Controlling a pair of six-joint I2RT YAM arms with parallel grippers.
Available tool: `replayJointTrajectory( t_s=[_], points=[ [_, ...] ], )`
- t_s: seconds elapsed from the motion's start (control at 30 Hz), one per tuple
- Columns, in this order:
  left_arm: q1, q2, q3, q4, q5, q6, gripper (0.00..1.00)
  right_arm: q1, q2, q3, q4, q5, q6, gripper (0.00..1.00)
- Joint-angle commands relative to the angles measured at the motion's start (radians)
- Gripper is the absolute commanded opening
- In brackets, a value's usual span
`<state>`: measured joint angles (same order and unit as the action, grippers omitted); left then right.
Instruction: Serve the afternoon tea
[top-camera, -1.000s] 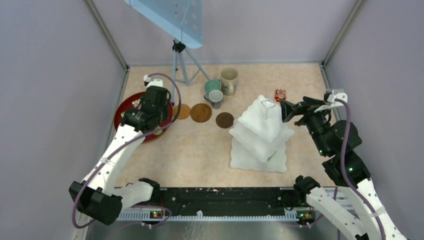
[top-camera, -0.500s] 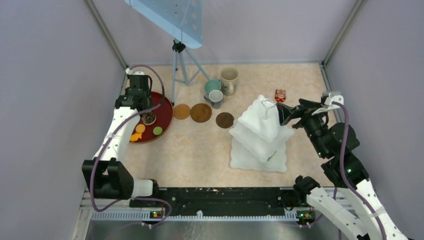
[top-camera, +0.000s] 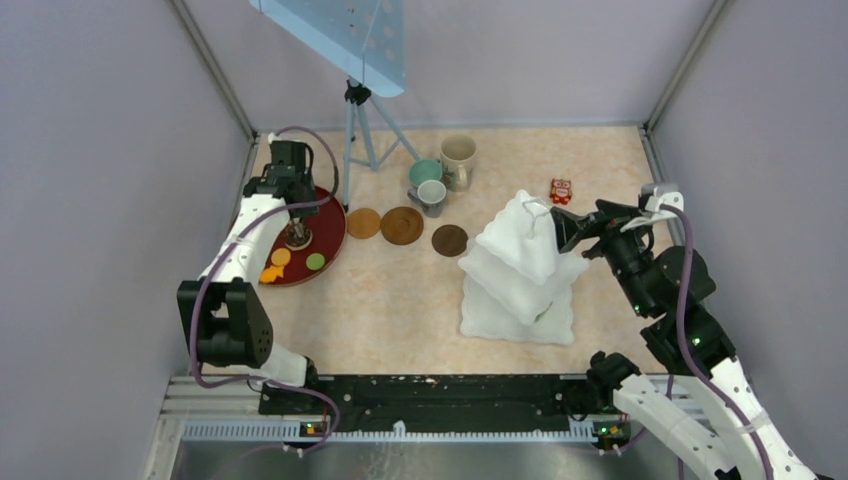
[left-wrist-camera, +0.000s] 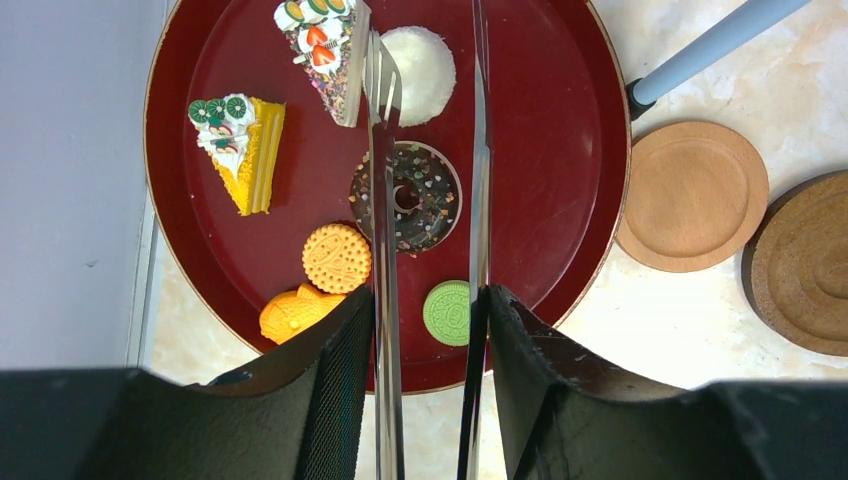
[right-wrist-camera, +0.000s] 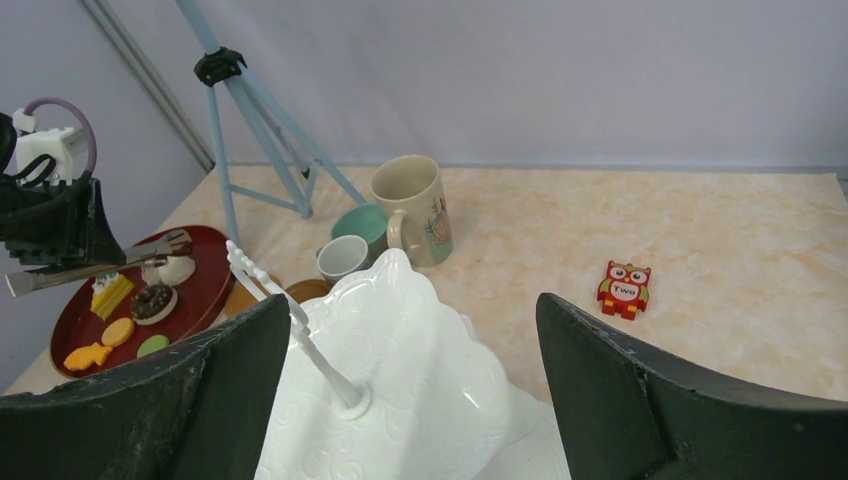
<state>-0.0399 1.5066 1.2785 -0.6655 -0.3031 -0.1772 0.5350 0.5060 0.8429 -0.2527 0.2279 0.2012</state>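
My left gripper is shut on long metal tongs above the dark-red tray. The tong arms straddle a chocolate donut. On the tray also lie a yellow cake slice, a fruit-topped slice, a white cake and yellow, green and orange cookies. My right gripper is open beside the top of the white three-tier stand. The beige, teal and grey mugs stand behind three coasters.
A blue tripod stands at the back, next to the tray and the mugs. A red owl toy lies behind the stand. Grey walls close in the table on the left, right and back.
My left gripper has moved lower over the tray, with the tongs now pointing down over the donut. My right gripper has shifted slightly toward the stand's top.
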Motion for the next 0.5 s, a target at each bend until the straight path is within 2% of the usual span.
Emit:
replayJointTrajectory(
  t_s=[0.0,0.47],
  points=[
    [0.005,0.0,0.03,0.045,-0.028,-0.019,0.51,0.012,-0.006,0.005,0.041,0.014,-0.014,0.91],
    [0.005,-0.013,-0.021,0.046,-0.053,-0.022,0.53,0.013,-0.001,-0.002,0.048,0.012,-0.006,0.91]
  ],
)
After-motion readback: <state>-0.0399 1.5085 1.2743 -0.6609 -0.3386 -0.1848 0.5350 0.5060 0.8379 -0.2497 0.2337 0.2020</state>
